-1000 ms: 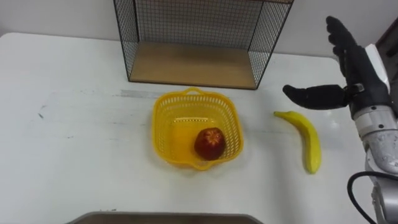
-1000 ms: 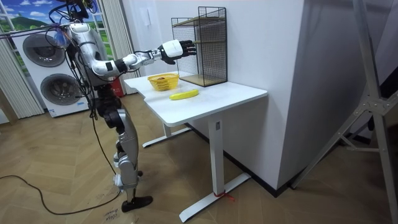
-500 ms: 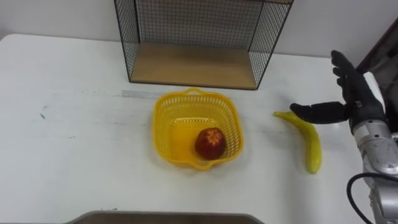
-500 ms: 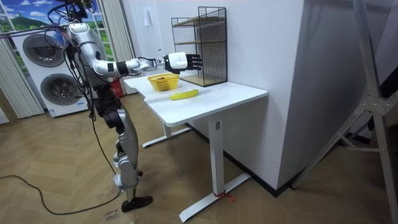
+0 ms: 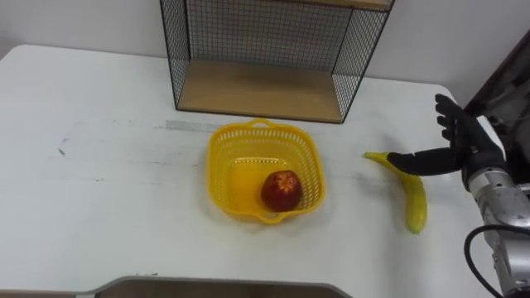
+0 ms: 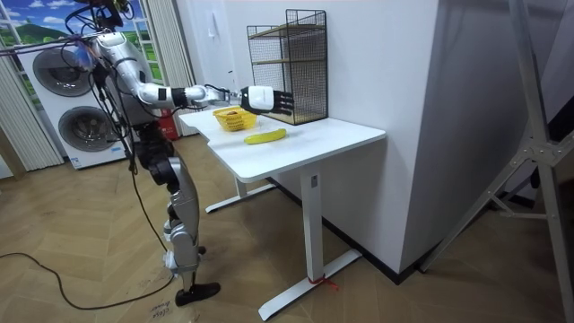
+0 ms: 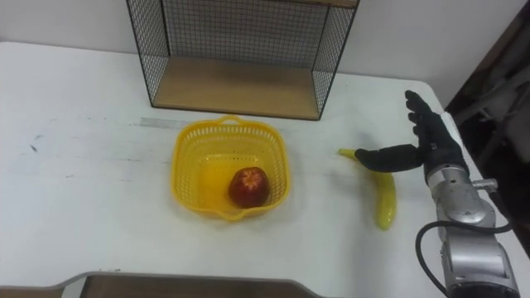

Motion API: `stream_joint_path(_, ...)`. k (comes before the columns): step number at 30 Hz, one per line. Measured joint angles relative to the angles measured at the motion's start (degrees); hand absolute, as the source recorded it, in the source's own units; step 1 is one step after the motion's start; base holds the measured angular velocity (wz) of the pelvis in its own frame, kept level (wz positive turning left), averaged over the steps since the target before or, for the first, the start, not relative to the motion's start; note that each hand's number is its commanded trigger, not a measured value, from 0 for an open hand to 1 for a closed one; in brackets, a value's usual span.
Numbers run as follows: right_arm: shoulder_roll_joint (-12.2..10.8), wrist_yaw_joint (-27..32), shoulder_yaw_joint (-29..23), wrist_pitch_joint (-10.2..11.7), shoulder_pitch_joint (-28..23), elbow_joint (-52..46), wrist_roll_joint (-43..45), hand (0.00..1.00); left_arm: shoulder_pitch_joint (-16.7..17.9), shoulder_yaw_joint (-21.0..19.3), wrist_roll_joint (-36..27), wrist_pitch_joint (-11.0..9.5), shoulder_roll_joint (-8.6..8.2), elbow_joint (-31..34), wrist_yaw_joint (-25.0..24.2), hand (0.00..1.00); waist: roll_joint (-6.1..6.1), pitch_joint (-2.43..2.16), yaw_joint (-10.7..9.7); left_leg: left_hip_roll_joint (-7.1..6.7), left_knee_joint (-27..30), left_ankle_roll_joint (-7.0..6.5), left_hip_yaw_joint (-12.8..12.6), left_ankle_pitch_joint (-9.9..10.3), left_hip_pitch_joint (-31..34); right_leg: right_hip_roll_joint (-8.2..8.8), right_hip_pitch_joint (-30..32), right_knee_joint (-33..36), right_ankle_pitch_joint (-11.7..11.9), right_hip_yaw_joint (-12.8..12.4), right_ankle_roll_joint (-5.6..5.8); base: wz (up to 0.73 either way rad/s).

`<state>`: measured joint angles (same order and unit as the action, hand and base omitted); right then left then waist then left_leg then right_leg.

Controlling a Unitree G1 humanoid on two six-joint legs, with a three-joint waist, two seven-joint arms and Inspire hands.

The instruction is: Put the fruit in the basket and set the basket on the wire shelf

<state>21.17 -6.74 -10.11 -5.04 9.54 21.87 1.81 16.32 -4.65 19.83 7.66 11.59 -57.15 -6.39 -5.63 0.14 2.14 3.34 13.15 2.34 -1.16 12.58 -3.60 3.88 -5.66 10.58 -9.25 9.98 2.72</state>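
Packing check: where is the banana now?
In the left eye view, the banana lies on the white table right of the yellow basket, under the open right hand.

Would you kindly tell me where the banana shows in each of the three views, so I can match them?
Left eye view: the banana lies on the table, right of centre, to the right of the yellow basket.
Right eye view: the banana is right of centre too, right of the basket.
Room view: the banana is mid-left, just below the basket, toward the room view's right.
Shared landmark: the yellow basket.
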Motion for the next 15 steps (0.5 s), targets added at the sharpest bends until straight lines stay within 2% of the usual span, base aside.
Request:
stream_joint_path(3, 0.0, -1.2, 0.0, -0.1, 0.0, 0.1, 0.5, 0.0, 0.2, -1.7, 0.1, 0.3, -0.02, 0.7, -0.8, 0.0, -0.33, 0.11, 0.1, 0.0, -0.3, 0.0, 0.0, 0.0, 0.0, 0.0, 0.1, 0.0, 0.0, 0.0, 0.01, 0.0)
stream_joint_path(6, 0.0, -3.1, 0.0, -0.9, 0.0, 1.1, 1.1, 0.0, 0.4, -2.6, 0.1, 0.7, 0.08, 1.5, -1.0, 0.0, -0.79, 0.01, 0.1, -0.02, -0.4, 0.0, 0.0, 0.0, 0.0, 0.01, 0.1, 0.0, -0.1, 0.0, 0.06, 0.0)
stream_joint_path(8, 0.0, -4.4, 0.0, -1.3, 0.0, 2.2, 2.4, 0.0, 0.4, -2.6, 0.2, 0.8, 0.11, 1.6, -1.3, 0.0, -1.01, 0.06, 0.1, -0.02, -0.3, 0.0, 0.0, 0.0, -0.1, 0.01, 0.2, 0.0, -0.1, 0.0, 0.05, 0.0)
stream_joint_path(10, 0.0, -6.0, 0.0, -2.6, 0.0, 2.7, 4.2, 0.0, 0.5, -2.6, 0.0, 1.3, 0.1, 1.6, -1.8, 0.0, -1.06, 0.09, -0.1, -0.01, -0.3, 0.0, 0.0, 0.0, -0.1, 0.02, 0.3, 0.0, -0.1, 0.0, 0.04, 0.0)
stream_joint_path(15, 0.0, -9.4, 0.0, -3.2, 0.0, 3.9, 8.0, 0.0, 0.6, -2.8, 0.0, 2.3, 0.1, 1.6, -2.1, 0.0, -1.12, 0.06, -0.2, -0.01, -0.4, 0.0, 0.0, 0.0, 0.0, 0.04, 0.4, 0.0, -0.2, -0.1, 0.03, 0.0)
